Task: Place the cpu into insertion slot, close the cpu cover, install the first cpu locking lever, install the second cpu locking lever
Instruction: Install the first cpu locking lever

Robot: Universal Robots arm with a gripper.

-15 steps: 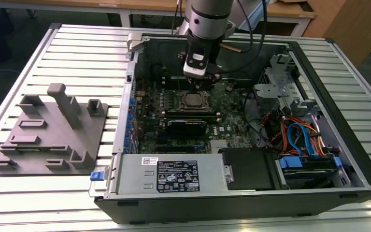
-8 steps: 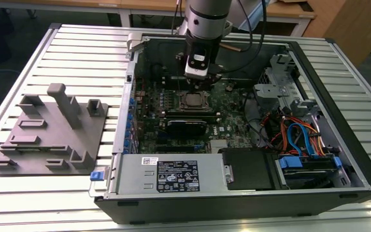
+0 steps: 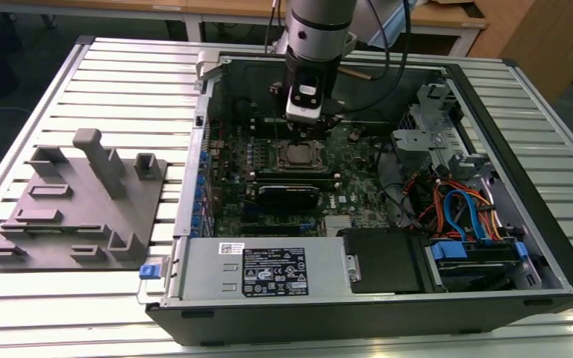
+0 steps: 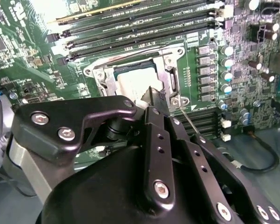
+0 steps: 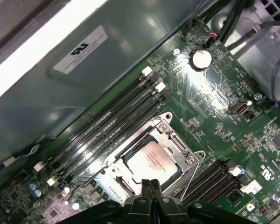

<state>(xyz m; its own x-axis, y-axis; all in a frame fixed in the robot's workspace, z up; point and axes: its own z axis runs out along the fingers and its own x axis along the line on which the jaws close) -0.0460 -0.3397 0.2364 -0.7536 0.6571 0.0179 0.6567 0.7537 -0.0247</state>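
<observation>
**A:** Where do we stand?

**B:** We see the cpu (image 5: 151, 162) lying flat in the insertion slot (image 5: 113, 173). The cpu cover (image 5: 185, 150) is down over it, framing the chip's grey top.

**A:** And the gripper (image 5: 151, 185)?

**B:** It hangs just over the socket's edge. Its fingers (image 5: 146, 192) are pressed together, pinching nothing that we can make out. In the second wrist view their tip sits just beside a thin locking lever (image 4: 192, 123) running out from the cover's corner.

**A:** Is that lever latched?

**B:** We cannot tell, because the gripper's own body hides its far end.

**A:** What worries us from here?

**B:** A closed tip sliding off so thin a wire. If it slips, we judge it could skid onto the green board (image 5: 210, 88) or the memory slots (image 5: 107, 133) nearby and scrape parts. If the cover is not fully seated, forcing a lever home could also load the chip unevenly and bend the contacts beneath.
</observation>
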